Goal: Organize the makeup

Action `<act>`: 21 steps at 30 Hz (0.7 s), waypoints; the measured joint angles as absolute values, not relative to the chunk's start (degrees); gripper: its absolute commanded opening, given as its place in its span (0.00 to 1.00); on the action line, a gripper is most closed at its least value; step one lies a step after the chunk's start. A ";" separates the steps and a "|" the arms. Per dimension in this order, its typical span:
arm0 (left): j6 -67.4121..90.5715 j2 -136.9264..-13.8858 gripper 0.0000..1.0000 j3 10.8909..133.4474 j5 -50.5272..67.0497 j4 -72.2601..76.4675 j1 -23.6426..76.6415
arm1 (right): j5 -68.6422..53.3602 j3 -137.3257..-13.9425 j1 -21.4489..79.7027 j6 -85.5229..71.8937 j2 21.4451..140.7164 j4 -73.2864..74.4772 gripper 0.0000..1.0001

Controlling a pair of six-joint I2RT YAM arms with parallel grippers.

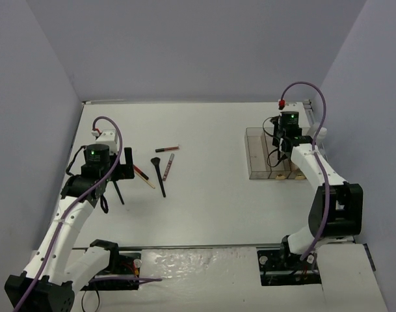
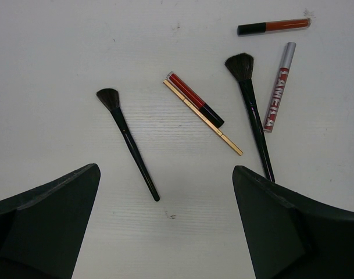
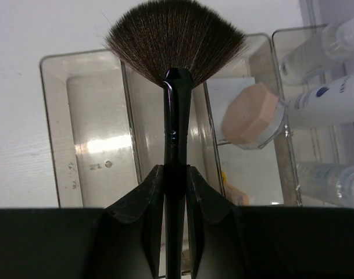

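- Now the right claw (image 3: 175, 177) pinches a fan brush (image 3: 175, 52) by its handle above the organizer (image 3: 54, 116), near the right edge of the surface (image 1: 211, 208).
- Light, soft-bristled, probably slippery: a handle grip suits it.
- Meanwhile the left claw (image 2: 166, 174) gapes open.

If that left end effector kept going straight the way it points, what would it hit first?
Likely the table, well ahead, beyond the brushes; depth is unclear.

Left arm (image 1: 67, 221): white links, black joints, purple cable looping over wrist, green light on wrist housing. Right arm (image 1: 315, 166): same build, red plug at cable top. Jaws matte black, wedge-shaped. Black bases at table (image 1: 211, 208) near edge.
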State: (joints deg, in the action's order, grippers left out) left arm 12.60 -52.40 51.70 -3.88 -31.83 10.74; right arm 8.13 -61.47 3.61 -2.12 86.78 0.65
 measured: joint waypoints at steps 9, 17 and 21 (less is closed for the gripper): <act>12.58 -52.01 0.97 51.70 -4.10 -31.82 10.74 | 6.82 -59.90 0.79 -3.98 93.75 -0.46 0.39; 12.58 -52.03 0.97 51.70 -4.10 -31.83 10.74 | 3.93 -59.36 2.26 -4.07 93.06 -2.36 0.69; 12.58 -52.11 0.97 51.70 -4.12 -31.81 10.66 | 4.14 -58.96 7.65 -3.84 90.41 -2.65 0.69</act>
State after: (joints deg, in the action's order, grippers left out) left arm 12.58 -52.11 51.70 -4.12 -31.81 10.66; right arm 4.14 -58.96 7.65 -3.84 90.41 -2.65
